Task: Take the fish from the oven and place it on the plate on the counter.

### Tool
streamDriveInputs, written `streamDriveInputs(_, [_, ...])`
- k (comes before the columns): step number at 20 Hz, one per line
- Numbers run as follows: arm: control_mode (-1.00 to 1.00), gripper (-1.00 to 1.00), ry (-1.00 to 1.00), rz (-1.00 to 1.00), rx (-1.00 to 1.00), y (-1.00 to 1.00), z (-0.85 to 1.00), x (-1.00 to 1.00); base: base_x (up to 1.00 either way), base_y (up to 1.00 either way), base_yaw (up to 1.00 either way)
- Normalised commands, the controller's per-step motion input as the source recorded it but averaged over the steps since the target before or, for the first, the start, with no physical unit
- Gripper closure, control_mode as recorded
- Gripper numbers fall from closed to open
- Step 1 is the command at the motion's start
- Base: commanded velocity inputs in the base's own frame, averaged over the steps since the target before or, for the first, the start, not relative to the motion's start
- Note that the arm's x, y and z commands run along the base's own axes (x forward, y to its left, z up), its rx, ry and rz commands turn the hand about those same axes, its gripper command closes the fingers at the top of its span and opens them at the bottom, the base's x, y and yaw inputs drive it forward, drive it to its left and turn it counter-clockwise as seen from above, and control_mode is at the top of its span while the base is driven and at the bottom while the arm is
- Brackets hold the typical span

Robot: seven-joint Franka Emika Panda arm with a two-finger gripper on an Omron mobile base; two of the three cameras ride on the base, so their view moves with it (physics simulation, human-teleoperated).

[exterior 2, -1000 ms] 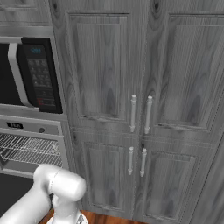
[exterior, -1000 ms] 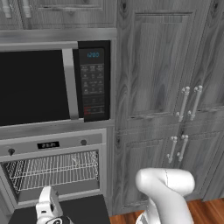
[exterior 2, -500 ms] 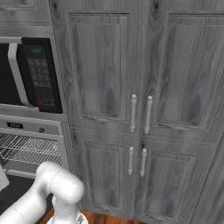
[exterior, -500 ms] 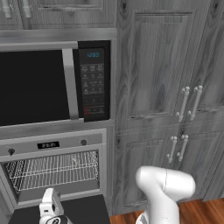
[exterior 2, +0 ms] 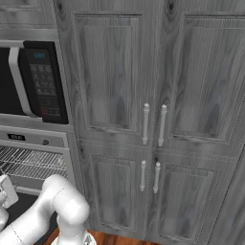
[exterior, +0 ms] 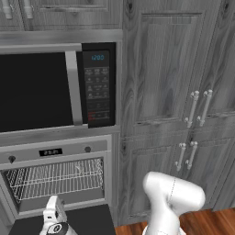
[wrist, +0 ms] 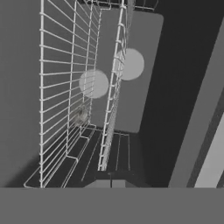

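Note:
The oven stands open below the microwave, its dark door folded down and its wire racks showing. A small grey shape that looks like the fish lies on a rack deep inside, faint in the left base view as the fish. My gripper hovers over the lowered door in front of the cavity and points in at the racks. Its fingertips are pressed together with nothing between them. The same gripper sits low at the left, and at the left edge in the right base view. The plate and the counter are out of view.
A black microwave with a keypad sits directly above the oven. Tall grey wood cabinets with bar handles fill the wall to the right. My own elbow bulks low in front of them, above a strip of wooden floor.
The hand has drifted slightly right over the lowered oven door and has come into the right base view's left edge. The gripper stays shut.

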Motion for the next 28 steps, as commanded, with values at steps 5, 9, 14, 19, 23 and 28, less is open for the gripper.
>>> streamDriveInputs(5, [-1.00, 1.00, -0.01, -0.03, -0.01, 0.02, -0.29, 0.44, 0.00, 0.00, 0.00])
streamDriveInputs(9, [-1.00, 1.00, 0.00, 0.00, 0.00, 0.00, -0.26, 0.47, 0.00, 0.00, 0.00])
streamDriveInputs(14, [-1.00, 1.00, 0.03, 0.00, -0.01, 0.00, -0.26, 0.40, 0.00, 0.00, 0.00])
streamDriveInputs(19, [-1.00, 1.00, -0.01, 0.00, -0.07, 0.16, -0.12, 0.14, 0.00, 0.00, 0.00])
streamDriveInputs(23, [-1.00, -1.00, -0.04, -0.01, -0.15, 0.38, -0.25, 0.00, 0.00, 0.00, 0.00])
streamDriveInputs(28, [-1.00, -1.00, -0.05, 0.00, -0.13, 0.23, -0.12, 0.02, 0.00, 0.00, 0.00])
